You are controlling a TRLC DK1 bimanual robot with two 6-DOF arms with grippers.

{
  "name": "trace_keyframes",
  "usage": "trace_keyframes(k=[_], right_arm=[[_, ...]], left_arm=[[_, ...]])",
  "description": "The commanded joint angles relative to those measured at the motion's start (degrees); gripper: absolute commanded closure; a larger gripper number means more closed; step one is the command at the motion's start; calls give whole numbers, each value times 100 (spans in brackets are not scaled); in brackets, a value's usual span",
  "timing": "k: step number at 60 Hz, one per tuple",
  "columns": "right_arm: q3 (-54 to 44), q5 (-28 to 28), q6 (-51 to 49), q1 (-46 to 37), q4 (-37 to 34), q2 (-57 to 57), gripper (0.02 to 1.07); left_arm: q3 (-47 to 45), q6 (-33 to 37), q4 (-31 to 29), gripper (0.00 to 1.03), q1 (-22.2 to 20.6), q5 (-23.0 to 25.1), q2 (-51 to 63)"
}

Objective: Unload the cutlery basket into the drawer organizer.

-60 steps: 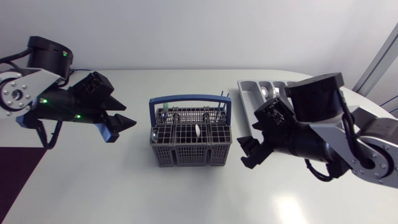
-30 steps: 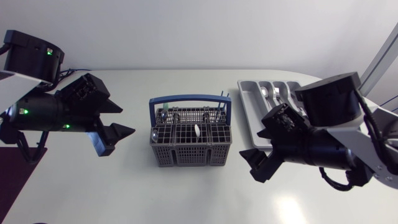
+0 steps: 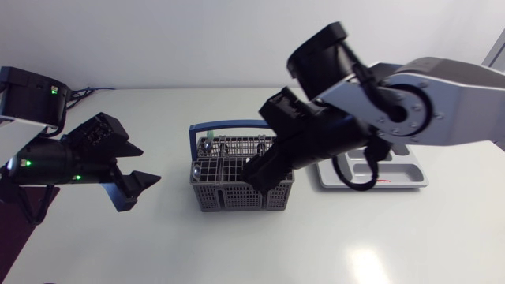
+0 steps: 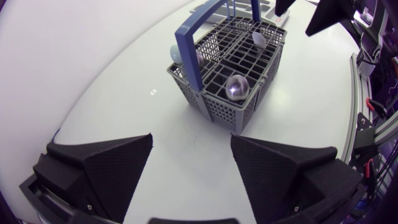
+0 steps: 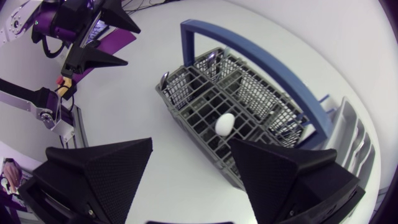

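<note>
A grey cutlery basket with a blue handle stands mid-table. It holds a silver spoon, a white spoon and a few more pieces. My right gripper hangs open over the basket's right half, with nothing between its fingers; in the right wrist view the basket lies just ahead of that gripper. My left gripper stands open left of the basket, clear of it, and faces the basket in its own view. The grey drawer organizer lies to the right, partly hidden by my right arm.
Bare white table surrounds the basket in front and to the left. The organizer sits just past the basket's right end in the right wrist view. My left gripper shows beyond the basket there.
My right arm has swung left from in front of the organizer to above the basket. The left arm has drawn back a little toward the table's left edge.
</note>
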Motion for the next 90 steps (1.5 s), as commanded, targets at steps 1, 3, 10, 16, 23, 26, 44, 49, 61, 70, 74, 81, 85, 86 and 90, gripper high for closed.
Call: trace_keyframes(k=[1,3,10,16,23,26,44,49,61,70,74,81,85,86,90], right_arm=[[299,-115,344,197,-129,467,16],[404,-212,397,197,-138,616,16],[756,-405,537,214,-164,941,16],[1116,-476,731,241,-208,1170,16],[1564,-599,986,328,-208,1504,16],[1722,-599,1047,364,-191,1680,16],[2144,-511,1425,592,-147,2312,32],[2153,-432,1513,610,-120,2321,38],[2127,-432,1636,610,-32,2418,48],[2074,-370,1680,636,108,2418,48],[2065,-326,1689,636,143,2418,48],[2048,-300,1777,636,240,2462,52],[2048,-238,1794,645,249,2488,52],[2056,-221,1794,654,249,2497,53],[2056,-221,1803,654,258,2532,55]], left_arm=[[-203,72,92,11,92,-5,-73],[-229,72,109,11,118,4,-73],[-361,72,285,11,206,21,-73],[-449,63,382,11,215,30,-73],[-466,45,417,11,233,30,-81],[-475,45,426,11,277,39,-99],[-589,177,487,11,813,390,-169],[-598,195,513,11,892,469,-178],[-660,186,698,11,909,505,-99],[-651,168,751,11,883,505,-29],[-642,168,768,11,892,505,-20],[-651,168,786,11,901,513,-2],[-651,168,803,11,901,513,6],[-651,168,812,11,901,513,15],[-651,168,821,11,892,522,33]])
